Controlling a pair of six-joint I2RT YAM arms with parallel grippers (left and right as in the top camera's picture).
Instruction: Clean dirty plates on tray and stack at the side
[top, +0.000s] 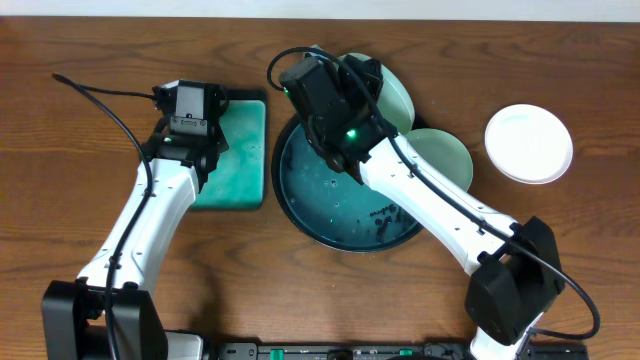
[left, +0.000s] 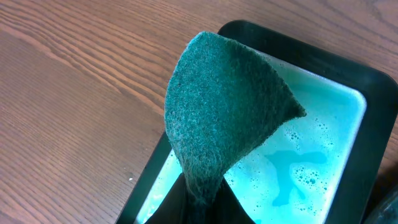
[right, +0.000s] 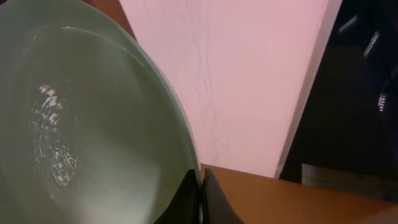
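Wood tabletop (top: 60, 200); right gripper (right: 200, 182) pinching plate (right: 93, 124), arm (top: 440, 210) partly hiding tray (top: 320, 195).

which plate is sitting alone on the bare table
The white plate far right, on bare wood. The other two are pale mint at the round tray's edge, one held by the right hand.

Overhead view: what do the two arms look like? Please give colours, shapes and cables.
The left arm and the right arm have slim white links with black joint housings and black bases. Each carries a thin black cable looping outside the links. A green light glows near the right wrist. The fingers are black.
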